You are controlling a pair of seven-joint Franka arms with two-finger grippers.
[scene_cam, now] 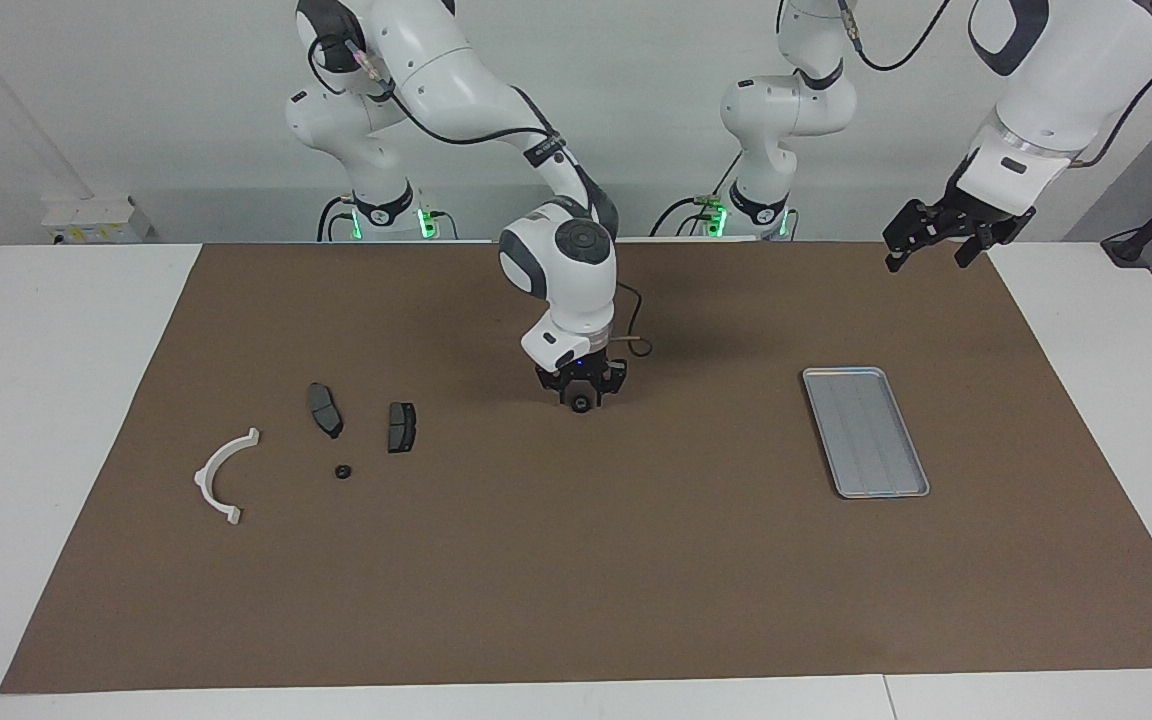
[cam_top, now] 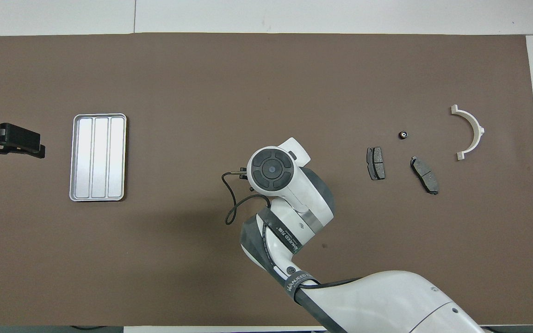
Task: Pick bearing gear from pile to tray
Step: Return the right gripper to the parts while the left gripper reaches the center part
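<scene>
The left pincer (scene_cam: 926,238) waits with its jaws spread, up over the mat's (scene_cam: 576,580) edge at the left arm's end of the surface. The right pincer (scene_cam: 581,398) hangs low over the middle of the mat, well apart from the tray (scene_cam: 911,480). A small dark round part (scene_cam: 582,405) shows at its tips, but I cannot tell whether the jaws grip it or stand clear.

If they part here, the part would likely land on the mat short of the tray and could roll.

Farther out lie two brake pads (scene_cam: 324,409) (scene_cam: 401,427), then the loose bearing gear (scene_cam: 342,471) beside the white half-ring bracket (scene_cam: 221,475). The gear seems to lie flat, bore upward. Being round, it has no long axis. The tray's long axis runs away from the robots.
</scene>
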